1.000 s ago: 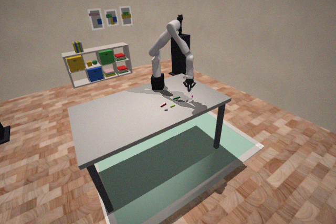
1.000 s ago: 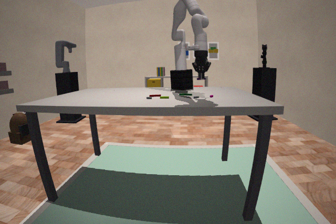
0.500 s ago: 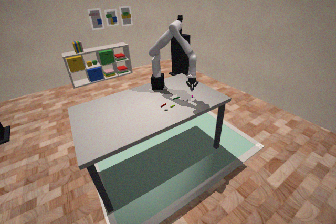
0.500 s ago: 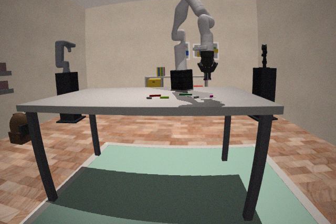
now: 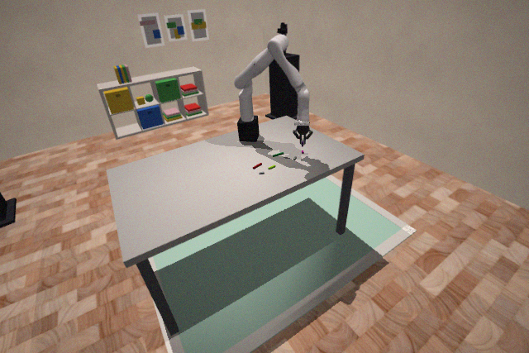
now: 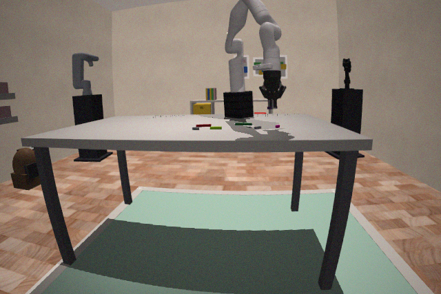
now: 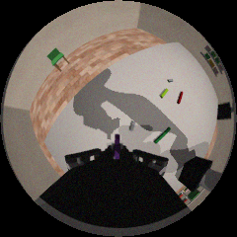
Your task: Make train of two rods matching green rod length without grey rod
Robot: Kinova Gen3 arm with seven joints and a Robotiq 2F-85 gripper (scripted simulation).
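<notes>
Across the surface (image 5: pixel 179 195), reading the top view from left to right, a red rod (image 5: pixel 257 165) lies first, with a small grey rod (image 5: pixel 261 173) just below it and a lime rod (image 5: pixel 271 167) beside them; these three sit well apart from the rest. Further right lies the green rod (image 5: pixel 278 154), the length reference, then a second grey rod (image 5: pixel 294 157), and last the short magenta rod (image 5: pixel 302 151) near the far right edge. Directly above that magenta piece hangs the end effector (image 5: pixel 302 140), fingers nearly together and clamped on a purple rod (image 7: pixel 117 146), which the wrist view shows gripped upright, pointing down between the pads. Purple and magenta together equal green, so this pairing seems to be the intended train, and carrying the purple piece to the magenta one makes sense because the magenta rod is already well away from the others except a grey one. The held rod is off the surface and must be turned flat before it can lie end to end with the magenta rod. The nearby grey rod looks like the neighbour most likely to crowd the finished line.
</notes>
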